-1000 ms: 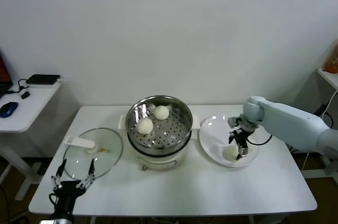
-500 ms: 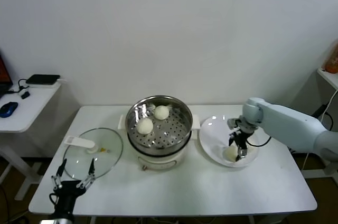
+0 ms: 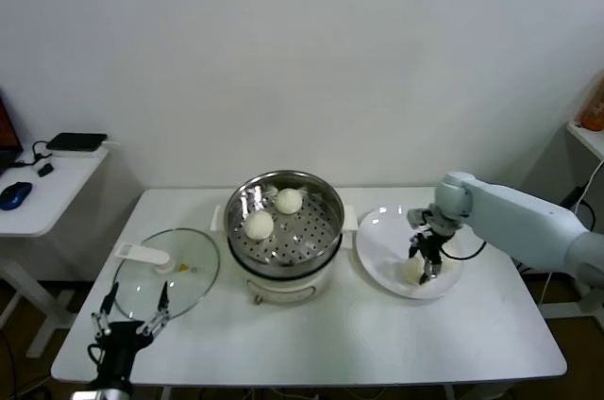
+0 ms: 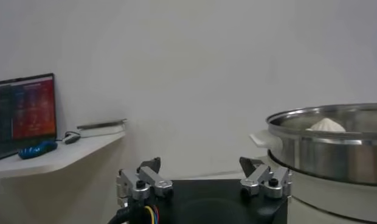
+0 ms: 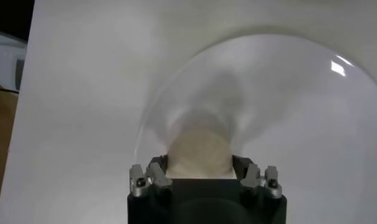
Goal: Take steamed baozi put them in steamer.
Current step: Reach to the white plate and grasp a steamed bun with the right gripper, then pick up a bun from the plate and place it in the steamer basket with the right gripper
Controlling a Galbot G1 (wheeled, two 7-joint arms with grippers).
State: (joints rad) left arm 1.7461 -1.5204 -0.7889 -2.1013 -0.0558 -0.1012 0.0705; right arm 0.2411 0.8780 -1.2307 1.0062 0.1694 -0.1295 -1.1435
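**Gripping bun on plate: slip and squash risks**

Holding a baozi (image 5: 199,152) between our right gripper (image 3: 421,271) fingers, or close to it: wrist view shows the bun filling the narrow gap between the two fingers, both sides apparently touching the dough. It sits low on the plate (image 3: 382,240), directly under the gripper. We can't tell if it has left the surface.

Risks from here:
- Bun is round, smooth, soft dough. Too much squeeze dents or tears it; too little and it rolls out on the lift.
- Fingers reach down to the plate. If the tips scrape it, the glossy, shallow dish could skid on the table (image 3: 377,334).
- Steamer (image 3: 285,223) stands off to the gripper's side, with a raised steel wall. A low carry clips the rim (shiny, hard, perforated floor inside) and knocks the bun loose.
- Two baozi (image 3: 259,225) (image 3: 289,200) already lie in the basket, on the part farther from our gripper. Dropping onto them would mash soft against soft, so aim for the bare perforated area nearer us.

Left gripper (image 3: 130,321) parked far across, beyond the steamer, fingers spread wide and empty, beside the glass lid (image 3: 167,273).
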